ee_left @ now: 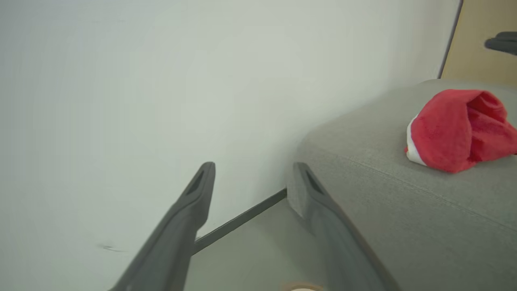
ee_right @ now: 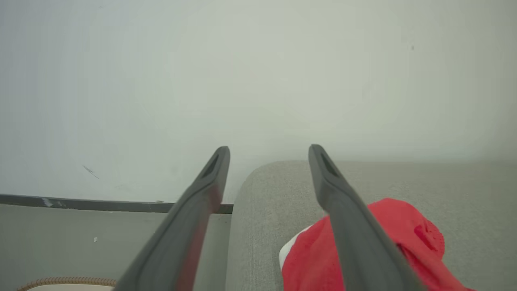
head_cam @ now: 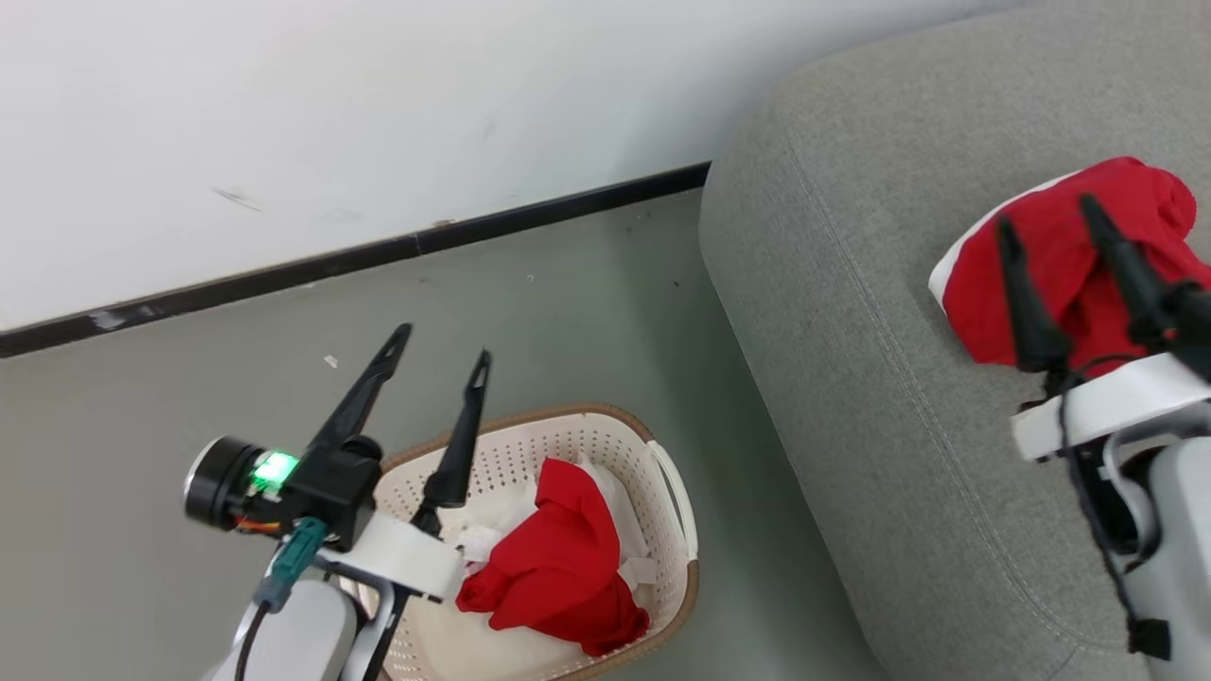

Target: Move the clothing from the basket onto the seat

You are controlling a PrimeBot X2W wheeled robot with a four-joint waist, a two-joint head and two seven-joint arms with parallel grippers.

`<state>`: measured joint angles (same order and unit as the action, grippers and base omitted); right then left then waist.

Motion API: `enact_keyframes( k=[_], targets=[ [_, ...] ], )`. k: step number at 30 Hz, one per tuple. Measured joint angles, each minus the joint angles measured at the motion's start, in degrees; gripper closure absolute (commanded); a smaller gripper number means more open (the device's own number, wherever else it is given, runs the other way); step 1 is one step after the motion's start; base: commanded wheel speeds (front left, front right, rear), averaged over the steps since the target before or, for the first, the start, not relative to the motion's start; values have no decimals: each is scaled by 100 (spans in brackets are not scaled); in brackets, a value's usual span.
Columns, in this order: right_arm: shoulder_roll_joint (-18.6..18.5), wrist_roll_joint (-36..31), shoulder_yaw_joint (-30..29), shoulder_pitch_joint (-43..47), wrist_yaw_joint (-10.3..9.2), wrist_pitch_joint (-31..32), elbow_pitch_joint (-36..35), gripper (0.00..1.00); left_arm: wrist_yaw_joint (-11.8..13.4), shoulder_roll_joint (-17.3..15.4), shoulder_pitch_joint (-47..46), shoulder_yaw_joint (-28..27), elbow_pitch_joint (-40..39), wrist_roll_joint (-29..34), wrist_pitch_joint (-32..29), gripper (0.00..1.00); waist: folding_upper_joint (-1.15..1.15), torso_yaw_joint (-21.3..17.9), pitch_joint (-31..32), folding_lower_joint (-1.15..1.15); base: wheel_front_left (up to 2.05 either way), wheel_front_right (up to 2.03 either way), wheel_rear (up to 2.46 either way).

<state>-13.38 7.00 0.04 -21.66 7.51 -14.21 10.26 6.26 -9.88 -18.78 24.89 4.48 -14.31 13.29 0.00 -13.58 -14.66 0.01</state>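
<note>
Seat (head_cam: pixel 851 284), a grey-green sofa, takes the right side of the head view. It stands just beside the basket (head_cam: pixel 568 414) on the floor (head_cam: pixel 568 284) near the wall (head_cam: pixel 378 95). That close pairing looks meant to keep each carry short. Basket sits lower centre, partly under the left arm.

First red garment (head_cam: pixel 1069 255), white trim showing, lies bunched on top of the seat cushion; judged delivered. Second red garment (head_cam: pixel 558 558) sits crumpled inside the basket over white fabric, so the task looks about half done.

Right gripper (head_cam: pixel 1045 210) hovers over the first red garment, jaws spread wide with nothing pinched. In the right wrist view the cloth lies below the fingers, not between them.

Left gripper (head_cam: pixel 445 342) hangs above the basket's left side, jaws wide too and empty. It points toward the wall rather than down.

Likely next step: the left gripper tips down for the second red garment. Loose folds may slip off such thin fingers.
</note>
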Motion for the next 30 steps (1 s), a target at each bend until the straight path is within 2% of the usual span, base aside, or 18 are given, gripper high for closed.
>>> enact_keyframes(
  k=[8,15,30],
  targets=[
    [357,-180,442,17,0,0,-45,0,369,-98,513,-568,52,-200,76,0,0,266,331,0,0,0,0],
    [531,-358,467,242,0,0,-87,0,556,-97,980,-895,55,-391,93,0,0,516,621,0,0,0,0],
    [972,-713,179,1586,0,0,-392,0,669,-137,1741,-1289,-59,-433,100,0,0,1035,1252,0,0,0,0]
  ],
)
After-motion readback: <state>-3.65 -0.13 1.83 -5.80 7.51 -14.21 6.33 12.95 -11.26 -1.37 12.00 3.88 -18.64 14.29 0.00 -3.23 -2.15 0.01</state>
